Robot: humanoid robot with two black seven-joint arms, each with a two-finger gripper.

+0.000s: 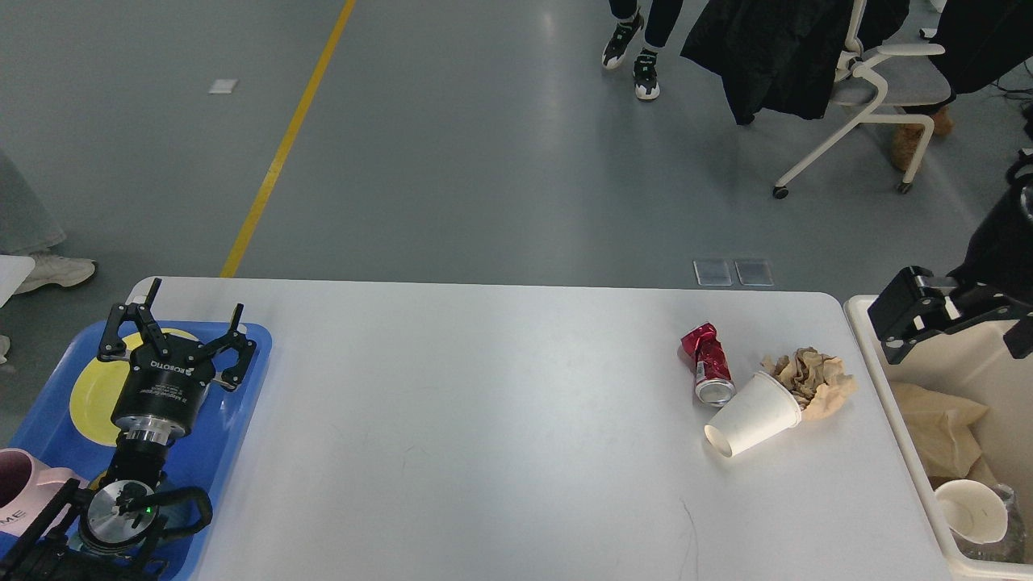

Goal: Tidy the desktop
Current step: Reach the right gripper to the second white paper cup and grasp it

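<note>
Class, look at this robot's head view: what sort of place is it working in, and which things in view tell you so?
Probably an indoor lab or workshop floor: a grey floor with a yellow line, a wheeled office chair, and the desktop standing beside a cream bin holding rubbish.

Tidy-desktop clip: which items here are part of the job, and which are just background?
Job:
desktop
crushed can
paper cup
crumpled paper
bin
blue tray

Background:
office chair
yellow floor line
passer-by's shoes
</note>
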